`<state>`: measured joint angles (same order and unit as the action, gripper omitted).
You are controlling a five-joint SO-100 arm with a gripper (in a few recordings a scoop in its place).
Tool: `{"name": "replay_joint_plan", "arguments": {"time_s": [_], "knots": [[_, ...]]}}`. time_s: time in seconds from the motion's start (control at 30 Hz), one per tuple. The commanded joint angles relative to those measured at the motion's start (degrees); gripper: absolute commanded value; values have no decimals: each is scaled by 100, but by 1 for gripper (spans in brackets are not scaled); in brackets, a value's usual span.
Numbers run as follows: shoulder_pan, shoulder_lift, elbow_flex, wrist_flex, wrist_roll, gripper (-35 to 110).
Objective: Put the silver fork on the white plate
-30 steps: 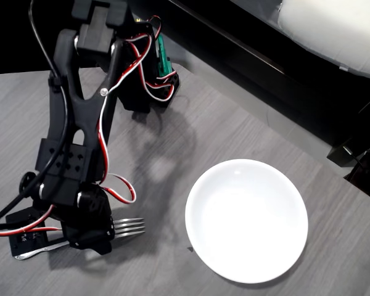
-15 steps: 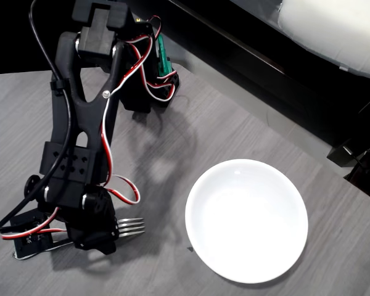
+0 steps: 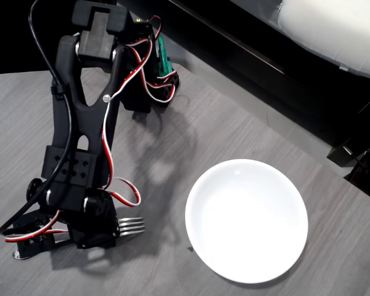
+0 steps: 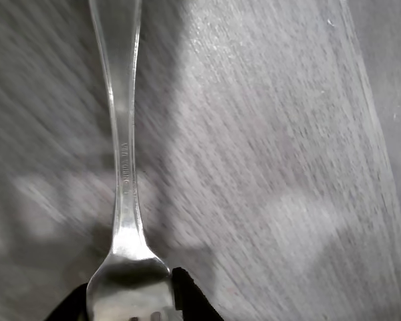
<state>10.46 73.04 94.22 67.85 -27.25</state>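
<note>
Down low, hand (image 3: 102, 237) over silver fork (image 3: 131, 227) (tines toward white plate (image 3: 246, 220)).

Overhead view: arm base at upper left of frame, arm (image 3: 80, 123) reaching down the left side to the lower left. Hand (image 3: 92, 231) at lower left, over the silver fork (image 3: 131, 226). Fork lies flat on the surface (image 3: 172, 154), tines sticking out right of the hand toward the white plate (image 3: 246, 221), handle end poking out left of the hand. Plate sits on the surface at lower right of frame, apart from the fork tines, right of them. Surface edge runs diagonally across upper right.

Wrist view: fork (image 4: 123, 167) runs bottom to top at left of frame, tine end at bottom edge between the fingers (image 4: 187, 297), handle toward top.
</note>
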Motion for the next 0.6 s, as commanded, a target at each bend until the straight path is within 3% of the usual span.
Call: {"name": "replay_joint_plan", "arguments": {"time_s": [0.0,0.57], "knots": [[-70,53,-202,-62,-35,4],[-70,149,-185,-18,-26,4]]}}
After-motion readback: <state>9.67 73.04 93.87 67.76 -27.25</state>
